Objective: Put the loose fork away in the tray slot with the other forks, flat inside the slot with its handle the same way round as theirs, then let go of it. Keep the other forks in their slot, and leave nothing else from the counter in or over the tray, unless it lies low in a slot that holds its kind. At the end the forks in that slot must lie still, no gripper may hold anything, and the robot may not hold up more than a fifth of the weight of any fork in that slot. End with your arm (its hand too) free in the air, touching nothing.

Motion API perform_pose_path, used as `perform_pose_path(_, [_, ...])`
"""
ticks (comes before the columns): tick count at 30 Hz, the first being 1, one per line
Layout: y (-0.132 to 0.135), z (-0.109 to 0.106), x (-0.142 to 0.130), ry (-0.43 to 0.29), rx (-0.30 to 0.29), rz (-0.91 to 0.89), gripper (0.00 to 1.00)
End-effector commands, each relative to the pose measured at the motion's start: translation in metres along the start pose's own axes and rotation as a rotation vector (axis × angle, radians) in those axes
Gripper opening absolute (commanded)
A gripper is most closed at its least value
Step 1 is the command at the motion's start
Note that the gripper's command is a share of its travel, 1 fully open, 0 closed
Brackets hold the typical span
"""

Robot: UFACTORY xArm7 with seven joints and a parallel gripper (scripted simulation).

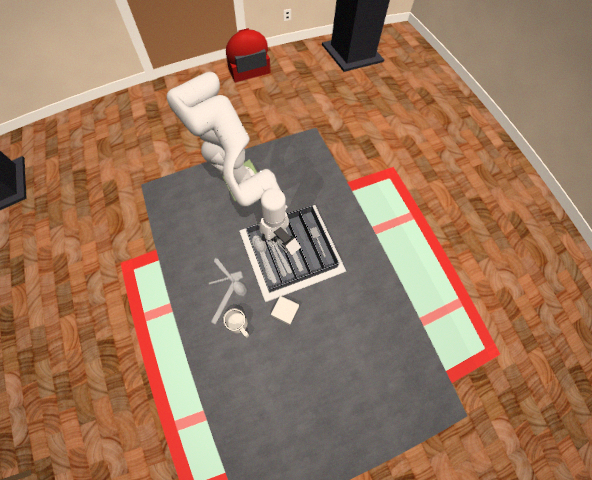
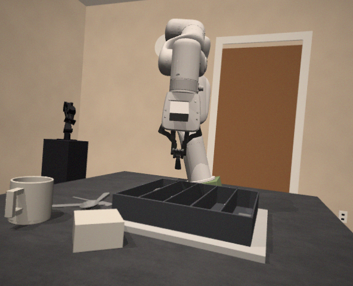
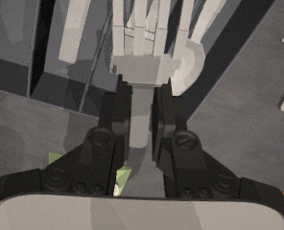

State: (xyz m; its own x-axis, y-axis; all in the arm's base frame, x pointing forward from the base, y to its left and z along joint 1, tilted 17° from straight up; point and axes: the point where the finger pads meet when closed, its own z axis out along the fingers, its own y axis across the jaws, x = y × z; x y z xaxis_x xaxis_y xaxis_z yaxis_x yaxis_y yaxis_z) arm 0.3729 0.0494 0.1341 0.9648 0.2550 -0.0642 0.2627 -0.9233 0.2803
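My gripper (image 1: 282, 237) (image 2: 177, 152) (image 3: 142, 91) is shut on the loose fork (image 3: 142, 57) (image 2: 177, 165), gripping its handle. In the wrist view the tines point away from me. I hold it well above the dark divided tray (image 1: 330, 246) (image 2: 182, 217), over its back left part. In the exterior view the fork hangs clear of the tray's rim. Below the fork, the wrist view shows several pale utensils (image 3: 79, 19) lying lengthwise in the tray slots. I cannot tell which of them are forks. My wrist hides part of the tray in the top view.
The tray stands on a white mat (image 1: 266, 289) (image 2: 256, 246). Left of it on the counter lie loose pale utensils (image 1: 229, 284) (image 2: 90, 201). A mug (image 1: 234, 320) (image 2: 31, 198) and a pale box (image 1: 285, 310) (image 2: 97, 229) stand near the tray's front left corner.
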Motion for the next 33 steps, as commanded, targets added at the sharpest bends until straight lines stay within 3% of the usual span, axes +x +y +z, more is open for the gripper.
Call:
perform_pose_path(1, [-0.0001, -0.0028, 0.0017, 0.010, 0.005, -0.230, 0.02])
perform_pose_path(3, [-0.0001, -0.0034, 0.0019, 0.012, 0.004, -0.358, 0.02])
perform_pose_path(5, [-0.0001, -0.0034, 0.0019, 0.012, 0.004, -0.358, 0.02])
perform_pose_path(20, [-0.0002, -0.0049, 0.0031, -0.006, -0.020, -1.146, 0.02])
perform_pose_path(22, [-0.0002, -0.0049, 0.0031, -0.006, -0.020, -1.146, 0.02])
perform_pose_path(23, [-0.0002, -0.0047, 0.0032, -0.010, -0.023, -1.291, 0.02])
perform_pose_path(33, [-0.0003, -0.0013, 0.0033, -0.036, -0.034, -1.729, 0.02])
